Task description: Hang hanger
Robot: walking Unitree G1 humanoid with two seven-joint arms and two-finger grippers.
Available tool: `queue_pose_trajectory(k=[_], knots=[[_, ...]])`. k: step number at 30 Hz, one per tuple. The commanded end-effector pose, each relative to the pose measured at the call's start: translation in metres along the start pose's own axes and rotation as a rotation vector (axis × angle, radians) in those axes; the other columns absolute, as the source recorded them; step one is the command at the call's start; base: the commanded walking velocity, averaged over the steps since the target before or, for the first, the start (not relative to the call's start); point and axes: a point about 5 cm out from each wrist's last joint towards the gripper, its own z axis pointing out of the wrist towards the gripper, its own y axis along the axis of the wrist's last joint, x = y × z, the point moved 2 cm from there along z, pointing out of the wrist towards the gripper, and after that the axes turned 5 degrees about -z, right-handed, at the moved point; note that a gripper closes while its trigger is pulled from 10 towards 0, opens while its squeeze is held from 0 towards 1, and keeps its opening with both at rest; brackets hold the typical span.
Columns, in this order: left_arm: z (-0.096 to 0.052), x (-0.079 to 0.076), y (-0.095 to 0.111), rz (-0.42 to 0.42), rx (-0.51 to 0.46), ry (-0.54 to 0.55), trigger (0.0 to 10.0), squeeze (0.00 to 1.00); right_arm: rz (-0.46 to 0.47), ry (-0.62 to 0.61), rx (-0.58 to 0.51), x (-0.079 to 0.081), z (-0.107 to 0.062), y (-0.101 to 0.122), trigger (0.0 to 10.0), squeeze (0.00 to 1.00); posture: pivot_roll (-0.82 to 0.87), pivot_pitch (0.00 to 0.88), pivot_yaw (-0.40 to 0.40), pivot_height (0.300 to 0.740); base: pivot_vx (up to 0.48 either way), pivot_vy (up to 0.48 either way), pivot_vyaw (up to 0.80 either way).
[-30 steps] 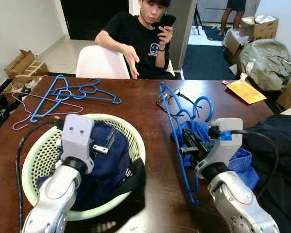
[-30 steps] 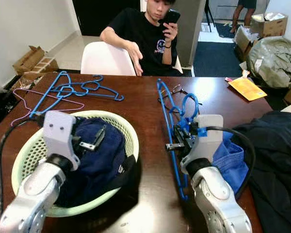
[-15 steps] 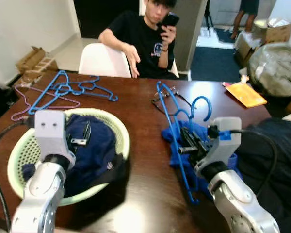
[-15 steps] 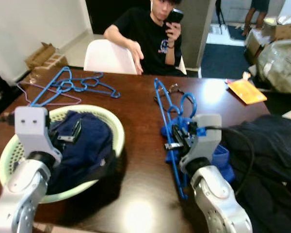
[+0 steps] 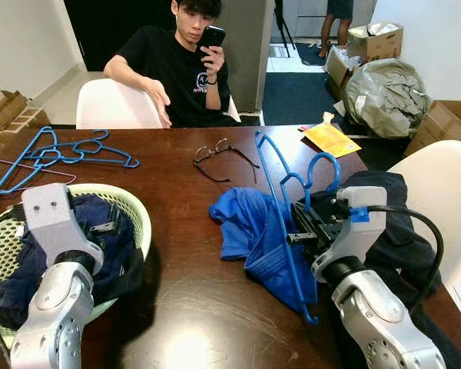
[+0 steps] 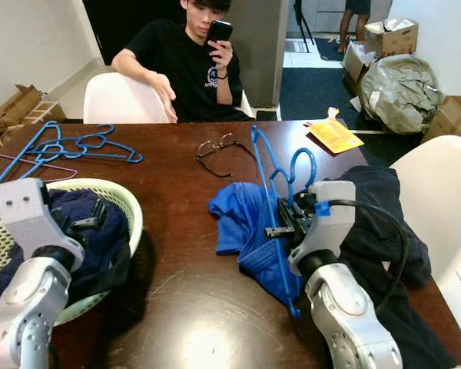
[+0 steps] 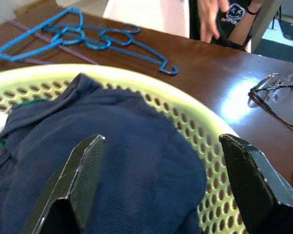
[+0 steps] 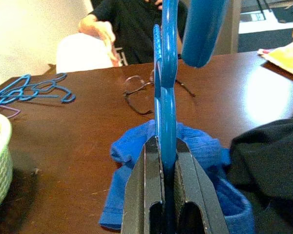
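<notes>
My right gripper [image 5: 301, 231] is shut on a blue plastic hanger [image 5: 280, 207], which stands tilted over a crumpled blue garment [image 5: 246, 227] on the dark wooden table [image 5: 184, 300]. The hanger's hook [image 5: 324, 165] curls up beside the wrist. In the right wrist view the black fingers [image 8: 149, 195] clamp the hanger's bar [image 8: 166, 73] edge-on. My left gripper [image 7: 161, 161] is open, hovering over navy clothes [image 7: 112, 161] in a pale green basket [image 5: 137, 223], with nothing between its fingers [image 7: 75, 185].
A person [image 5: 177, 65] sits across the table holding a phone. Spectacles [image 5: 219, 152] lie mid-table and several blue hangers [image 5: 61, 150] at the far left. A dark garment [image 5: 384, 219] covers the right edge beside a white chair [image 5: 438, 200]. A yellow packet [image 5: 330, 140] lies at the far right.
The camera has swung to the right, so the whole scene slid left. My right gripper keeps its hold on the hanger; the left stays open over the basket.
</notes>
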Motion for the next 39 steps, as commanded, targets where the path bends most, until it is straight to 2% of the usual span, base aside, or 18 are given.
queue_pose_trajectory(k=[1, 5, 9, 39], knots=[[0.002, 0.008, -0.006, -0.04, 0.036, 0.045, 10.0, 0.0, 0.006, 0.012, 0.0, 0.002, 0.0, 0.001, 10.0, 0.0, 0.04, 0.094, 0.004, 0.74, 0.0, 0.0, 0.0], [0.004, 0.015, -0.009, -0.083, 0.056, 0.075, 10.0, 0.0, 0.005, 0.013, 0.001, 0.002, 0.0, 0.001, 10.0, 0.0, 0.04, 0.095, 0.005, 0.74, 0.0, 0.0, 0.0], [0.004, 0.013, -0.011, -0.101, 0.068, 0.07, 10.0, 0.0, 0.002, 0.012, 0.0, 0.002, 0.0, 0.002, 10.0, 0.0, 0.04, 0.096, 0.006, 0.74, 0.0, 0.0, 0.0], [0.001, 0.008, -0.018, -0.139, 0.123, 0.073, 10.0, 0.0, 0.005, 0.014, 0.004, 0.003, -0.001, 0.001, 10.0, 0.0, 0.04, 0.095, 0.008, 0.74, 0.0, 0.0, 0.0]])
